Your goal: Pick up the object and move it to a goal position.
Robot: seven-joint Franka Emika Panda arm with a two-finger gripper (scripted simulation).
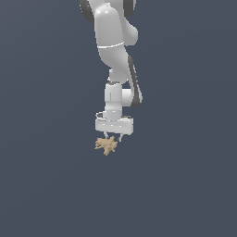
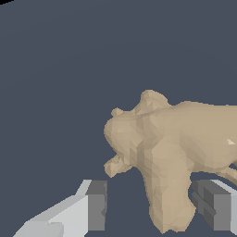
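Your tool [image 1: 113,137] hangs just below frame centre, fingers spread apart astride one lobe of the object [image 1: 106,145], positioned so closing should pinch that narrow lobe.

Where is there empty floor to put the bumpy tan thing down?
Bare dark floor spreads on every side of the arm. The only crowded spot is right under the tool, where the tan lump sits between its fingers.
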